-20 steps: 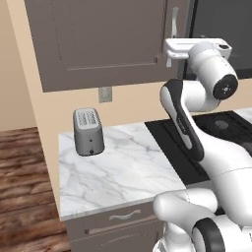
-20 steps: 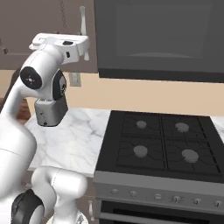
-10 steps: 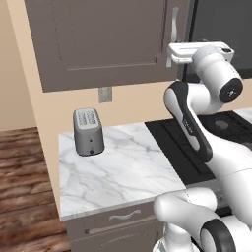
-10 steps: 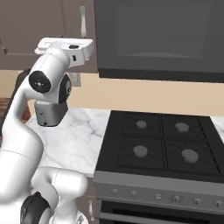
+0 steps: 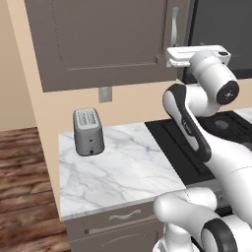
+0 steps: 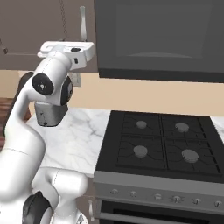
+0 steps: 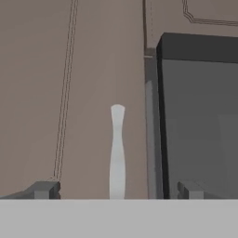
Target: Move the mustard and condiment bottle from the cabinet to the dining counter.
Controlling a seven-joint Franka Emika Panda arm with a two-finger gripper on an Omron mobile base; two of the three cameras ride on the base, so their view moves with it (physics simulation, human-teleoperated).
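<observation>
1. Cabinet (image 5: 106,42): grey-brown matte door w/ recessed panel and thin routed border, upper centre of left base view; door closed.
2. Handle (image 7: 117,151): slim silver bar, curved and waisted, rounded end; long axis runs vertical in hand view, lower centre of frame. Also at top right of the door in left base view (image 5: 174,24), vertical there too.
3. Tool (image 7: 116,189): two small dark grey finger tips at bottom of hand view, wide apart, one each side of the handle, nothing clamped. Whether tips touch the handle: they don't.
4. Arm: glossy white w/ dark joints, wrist level w/ the handle at upper right of left base view.
5. Dark grey flat-fronted unit (image 6: 162,37) just right of cabinet, smooth, boxy.
6. Surface (image 5: 115,170): white marble w/ grey veins, polished, lower left-centre of left base view.
7. Toaster (image 5: 88,131): silver-grey, rounded box, two slots on top, upright near back of the surface.
8. Stove (image 6: 159,146): black, four round burners, knob row along front.
9. Floor: dark wood planks, left edge.
10. No readable writing or brand anywhere.
</observation>
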